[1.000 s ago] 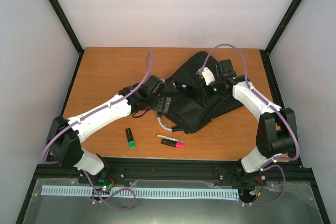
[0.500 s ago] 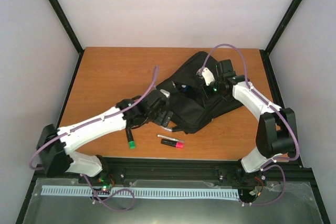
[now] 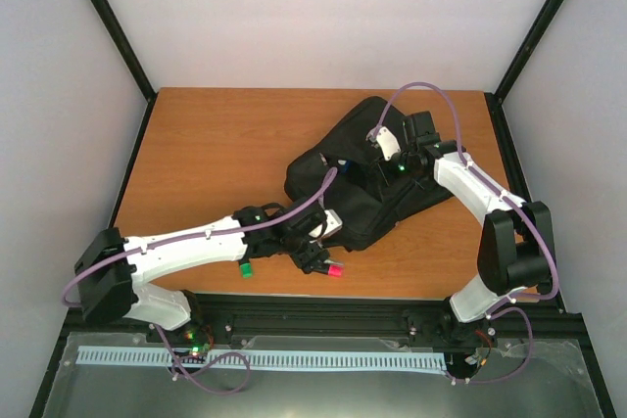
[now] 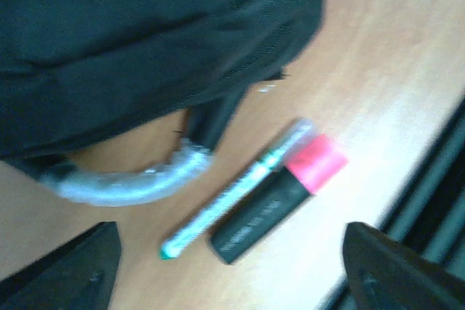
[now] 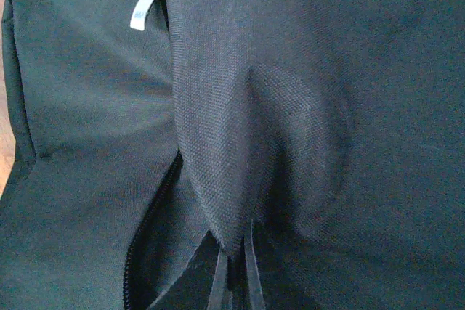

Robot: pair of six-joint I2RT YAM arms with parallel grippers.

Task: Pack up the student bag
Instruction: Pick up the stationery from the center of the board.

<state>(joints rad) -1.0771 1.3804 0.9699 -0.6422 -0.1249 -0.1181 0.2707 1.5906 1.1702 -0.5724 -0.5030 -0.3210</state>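
Observation:
The student bag (image 3: 377, 168), black and soft, lies at the table's right centre. Its grey-silver handle (image 4: 131, 183) shows in the left wrist view. My right gripper (image 3: 389, 156) is shut on a raised fold of the bag's fabric (image 5: 232, 179), beside a partly open zip (image 5: 149, 237). My left gripper (image 3: 318, 257) hangs open just above a black highlighter with a pink cap (image 4: 280, 201) and a thin pen (image 4: 236, 197). Both lie side by side on the wood, between the spread fingers (image 4: 73, 266). The fingers touch neither of them.
A black marker with a green cap (image 3: 245, 267) lies by the left forearm near the front edge. A grey zip pull (image 5: 145, 5) hangs on the bag. The black rail (image 3: 392, 305) runs along the table's near edge, close to the highlighter.
My left arm has drawn back from the bag's left side toward the front edge and now hovers over the pink-capped highlighter and pen. My right gripper has kept its hold on the bag.

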